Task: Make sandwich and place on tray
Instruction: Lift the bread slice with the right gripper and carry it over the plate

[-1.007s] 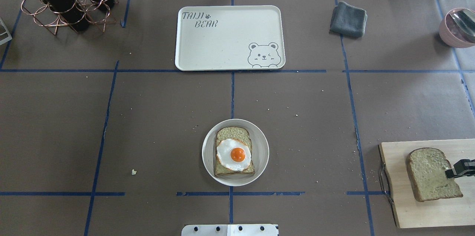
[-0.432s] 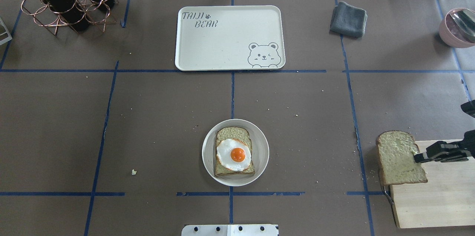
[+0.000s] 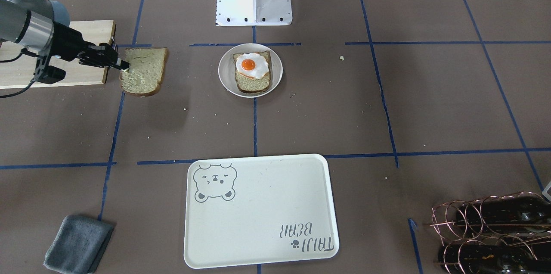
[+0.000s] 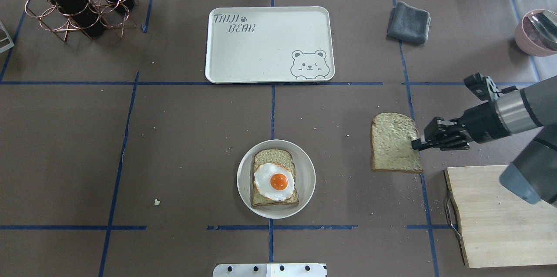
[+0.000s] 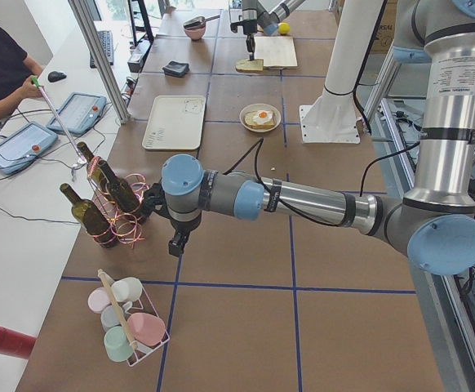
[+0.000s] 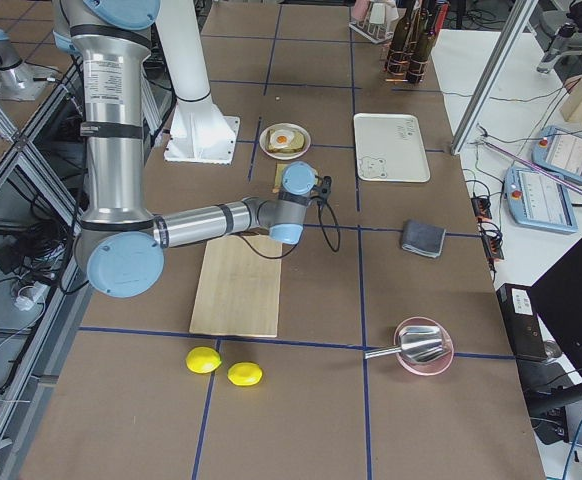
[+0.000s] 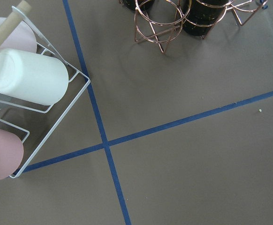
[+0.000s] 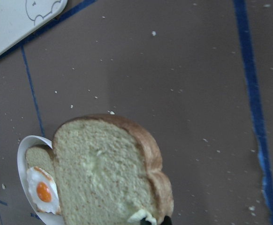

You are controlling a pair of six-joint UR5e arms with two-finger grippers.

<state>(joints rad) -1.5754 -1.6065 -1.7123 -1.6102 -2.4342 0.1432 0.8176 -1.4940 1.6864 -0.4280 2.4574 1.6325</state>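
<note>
**Top slice held by one edge, short of the plate**

Nearest the robot's base, the plate (image 4: 307,168) sat on the table (image 4: 182,146) with the bottom slice (image 4: 273,155) on it and the egg (image 4: 274,181) lying on that. To the plate's right and a little farther out, the right claw (image 4: 414,143) was clenched on the right edge of the second slice (image 4: 393,143). The slice was roughly flat and clear of the table, to judge by its shadow in the front view, and it sat between the board (image 4: 500,220) and the plate. Farthest out lay the tray (image 4: 265,46), nothing on it.

The slice looked light and soft. Gripped at one crust only, it would likely sag or tear if swung fast, and a harder squeeze would crush the crumb. The crust edge seemed the best hold, being the firmest part. The egg looked smooth and could slide off if the slice came down at a slant. For the trip to the tray, the plate's rim looked the sounder grip: stiff, and no stack to squash.

The left claw (image 5: 177,242) hung by the bottles (image 5: 111,192), empty and shown only from the side, so I cannot tell whether it was open or closed.
</note>
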